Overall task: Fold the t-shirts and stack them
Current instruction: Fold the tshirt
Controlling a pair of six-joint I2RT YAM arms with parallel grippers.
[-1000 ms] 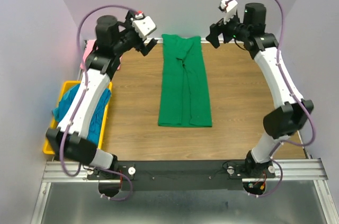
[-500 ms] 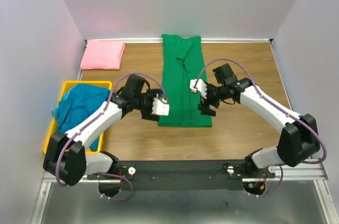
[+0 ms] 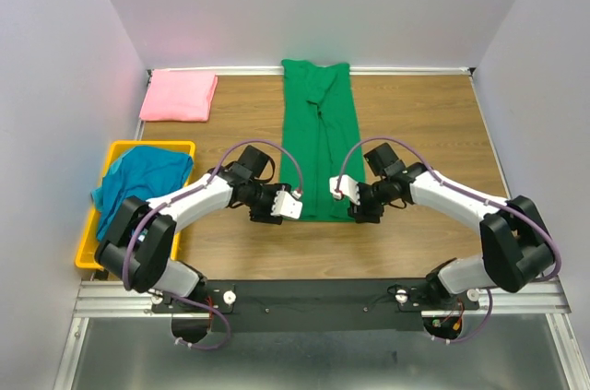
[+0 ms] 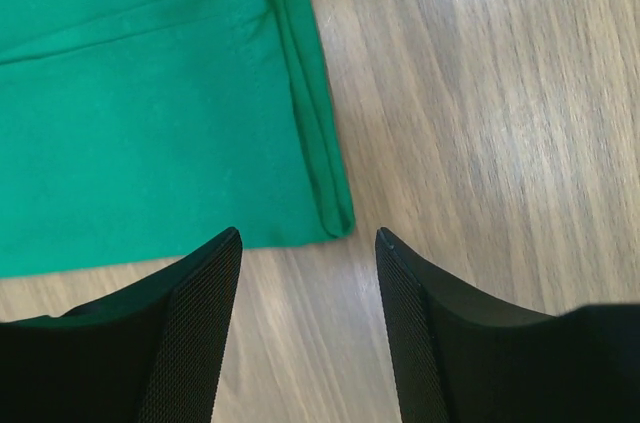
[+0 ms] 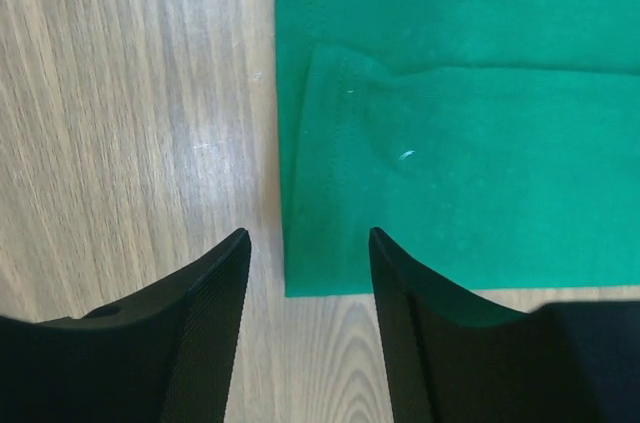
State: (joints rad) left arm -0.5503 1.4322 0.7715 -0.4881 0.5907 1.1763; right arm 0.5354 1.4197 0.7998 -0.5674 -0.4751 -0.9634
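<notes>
- The green t-shirt (image 3: pixel 318 132) lies flat on the wooden table (image 3: pixel 424 123), folded into one long strip
- One short end of the green t-shirt is at the far edge of the table and the other short end is close to the two arms
- The left gripper (image 4: pixel 308 235) is low down at the near left corner of the green t-shirt
- Its two black fingers (image 4: pixel 200 323) are spread apart, with bare wood showing in the gap between them
- The folded corner of the green t-shirt sits just in front of that gap, and the fingers are not pinching it
- The right gripper (image 5: pixel 308 233) is low down at the near right corner of the green t-shirt
- Its fingers (image 5: pixel 205 328) are spread apart too, and the corner of the green t-shirt reaches into the gap, but nothing is pinched
- The pink t-shirt (image 3: pixel 178 97) lies folded in a neat block to the left of the far end of the green t-shirt, well apart from it
- The yellow bin (image 3: pixel 157 144) stands to the left of the near half of the green t-shirt, well apart from it
- The teal-blue t-shirt (image 3: pixel 138 183) is bunched up in the yellow bin and hangs a little over the bin's rim on the side away from the green t-shirt
</notes>
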